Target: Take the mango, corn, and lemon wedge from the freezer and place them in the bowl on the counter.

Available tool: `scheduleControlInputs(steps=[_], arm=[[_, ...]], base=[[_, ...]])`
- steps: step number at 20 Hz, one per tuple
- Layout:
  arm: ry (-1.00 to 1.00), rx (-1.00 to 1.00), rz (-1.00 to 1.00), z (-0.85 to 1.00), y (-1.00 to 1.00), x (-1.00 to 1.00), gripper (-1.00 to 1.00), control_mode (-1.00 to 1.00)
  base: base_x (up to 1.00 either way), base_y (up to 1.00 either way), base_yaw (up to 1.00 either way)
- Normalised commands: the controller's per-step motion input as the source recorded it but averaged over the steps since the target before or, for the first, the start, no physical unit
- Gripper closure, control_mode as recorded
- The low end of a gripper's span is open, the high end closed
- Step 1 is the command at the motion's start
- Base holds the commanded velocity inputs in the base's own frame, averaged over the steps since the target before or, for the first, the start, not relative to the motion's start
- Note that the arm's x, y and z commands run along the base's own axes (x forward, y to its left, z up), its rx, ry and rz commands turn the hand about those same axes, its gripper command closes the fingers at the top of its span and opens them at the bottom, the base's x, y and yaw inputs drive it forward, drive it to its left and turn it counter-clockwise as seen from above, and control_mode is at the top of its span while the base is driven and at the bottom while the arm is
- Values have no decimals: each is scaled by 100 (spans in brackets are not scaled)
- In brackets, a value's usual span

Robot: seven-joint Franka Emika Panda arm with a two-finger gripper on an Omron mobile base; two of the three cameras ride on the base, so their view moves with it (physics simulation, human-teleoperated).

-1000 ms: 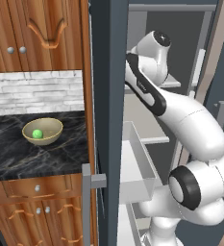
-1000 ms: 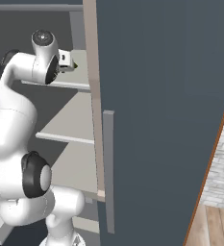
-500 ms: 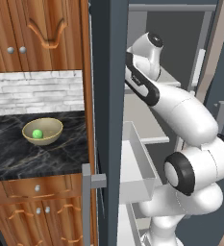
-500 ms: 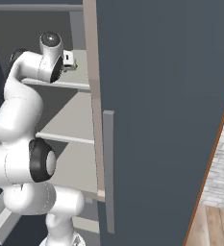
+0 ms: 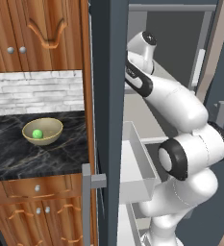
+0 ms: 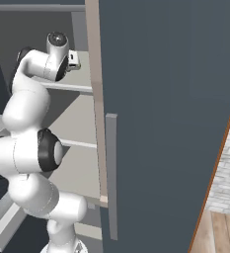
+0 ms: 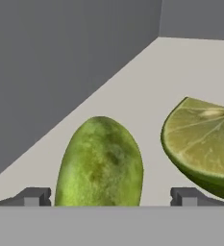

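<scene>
The end effector (image 7: 109, 197) stood spread wide inside the freezer (image 5: 111, 72), low over a pale shelf (image 7: 147, 96), holding nothing. Its two dark fingertips (image 7: 32, 196) flanked the near end of the mango (image 7: 100, 163), a mottled green oval lying straight ahead between them and running away from the hand. The lemon wedge (image 7: 200, 144) lay on the same shelf just to the right of the right fingertip, apart from the mango, its cut face turned upward.

The step in hand looked like the approach to the mango, the first of the fruit pickups, judged from how the fingers already bracketed it. The next move probably called for a short advance so the pads reached the fruit's widest part, then a closing squeeze, a lift clear of the shelf, and a swing out past the open door toward the bowl (image 5: 42, 131) on the surface (image 5: 36, 151), far off to the left of the hand.

By count: one mango, one lemon wedge, one bowl. A single small green ball (image 5: 37, 134) already sat in the bowl. No corn could be made out.
</scene>
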Motion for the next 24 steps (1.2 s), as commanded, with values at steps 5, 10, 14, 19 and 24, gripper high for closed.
scheduleControlInputs(steps=[5, 10, 14, 19, 24], arm=[[1, 0, 1, -28, 8, 3, 100, -100], [0, 0, 0, -17, 0, -8, 100, -100], [-7, 0, -2, 0, -14, -68, 100, -100], [-11, 0, -12, 1, -18, -100, 100, -100], [-4, 0, -21, 3, -12, -99, 100, -100]], base=[[0, 0, 0], [0, 0, 0], [0, 0, 0], [0, 0, 0], [0, 0, 0]])
